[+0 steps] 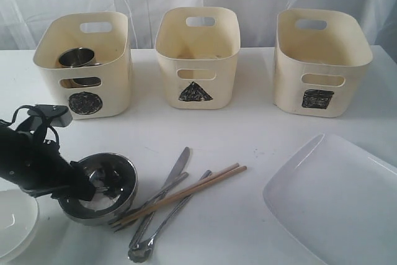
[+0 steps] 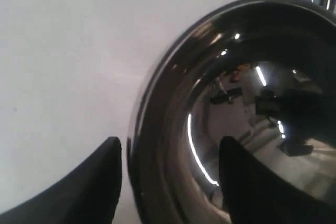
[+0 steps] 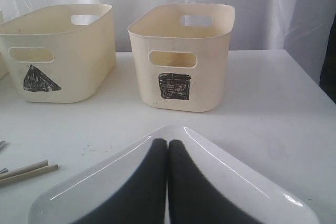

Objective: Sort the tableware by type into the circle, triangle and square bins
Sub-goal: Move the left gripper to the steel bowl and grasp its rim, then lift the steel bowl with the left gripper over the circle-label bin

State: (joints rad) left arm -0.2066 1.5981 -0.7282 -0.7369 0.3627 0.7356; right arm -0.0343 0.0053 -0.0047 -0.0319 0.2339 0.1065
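The steel bowl (image 1: 115,181) stands at the front left, and my left gripper (image 1: 93,185) is down at its near rim. In the left wrist view the left gripper (image 2: 169,142) is open and straddles the steel bowl's rim (image 2: 157,103), one finger (image 2: 97,182) outside and the other inside. The knife (image 1: 178,167), fork (image 1: 162,189), spoon (image 1: 141,249) and chopsticks (image 1: 198,185) lie crossed beside the bowl. A steel mug (image 1: 77,58) sits in the circle bin (image 1: 87,102). My right gripper (image 3: 168,143) is shut, empty, over the large white plate (image 3: 231,182), which also shows as the plate (image 1: 335,197) at the front right.
The triangle bin (image 1: 196,94) and square bin (image 1: 317,98) stand in a row at the back with the circle bin. The small white bowl (image 1: 13,223) sits at the front left corner, under my left arm. A white curtain hangs behind the table.
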